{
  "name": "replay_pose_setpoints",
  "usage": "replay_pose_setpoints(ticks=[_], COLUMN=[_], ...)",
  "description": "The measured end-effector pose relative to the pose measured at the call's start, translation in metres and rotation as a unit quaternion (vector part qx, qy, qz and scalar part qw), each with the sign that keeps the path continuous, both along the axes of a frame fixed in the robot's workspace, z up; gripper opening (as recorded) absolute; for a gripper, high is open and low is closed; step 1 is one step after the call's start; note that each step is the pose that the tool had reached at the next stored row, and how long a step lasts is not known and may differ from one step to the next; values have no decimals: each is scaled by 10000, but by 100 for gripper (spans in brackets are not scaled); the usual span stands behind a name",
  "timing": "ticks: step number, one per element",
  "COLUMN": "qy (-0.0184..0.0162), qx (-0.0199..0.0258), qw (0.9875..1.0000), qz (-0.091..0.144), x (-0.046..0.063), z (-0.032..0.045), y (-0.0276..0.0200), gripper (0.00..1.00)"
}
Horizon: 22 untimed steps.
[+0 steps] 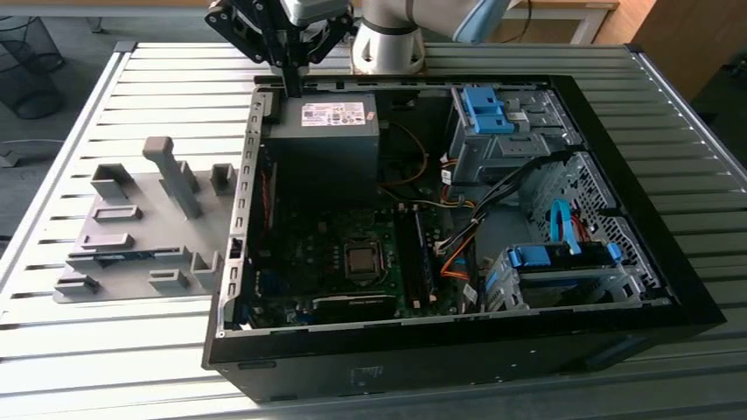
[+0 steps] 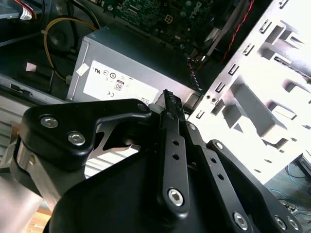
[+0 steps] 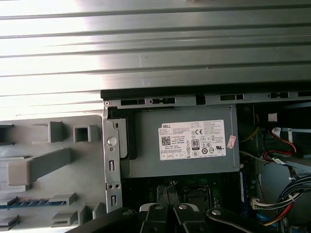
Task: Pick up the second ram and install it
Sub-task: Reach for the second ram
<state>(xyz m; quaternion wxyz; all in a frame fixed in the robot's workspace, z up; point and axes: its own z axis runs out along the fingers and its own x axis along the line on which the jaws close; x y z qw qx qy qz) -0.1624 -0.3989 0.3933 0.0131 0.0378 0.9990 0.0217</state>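
In the exterior view, the gripper [image 1: 289,85] hangs over the far rim of the open computer case [image 1: 467,363], beside the power supply [image 1: 332,122]. Its fingers are drawn together with nothing seen between them. The second ram [image 1: 117,255] lies in the grey holder [image 1: 129,201] on the table [image 1: 70,350], its long axis pointing toward the case wall. In the second wrist view, the fingers [image 2: 167,141] meet above the power supply. In the first wrist view, the ram is a blue strip in the holder.
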Motion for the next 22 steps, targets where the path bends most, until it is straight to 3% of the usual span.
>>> replay_pose_setpoints(ticks=[22], qy=[0], qx=[0], qw=[10000], qz=[0], x=[-163], z=[0], y=[0], gripper=[10])
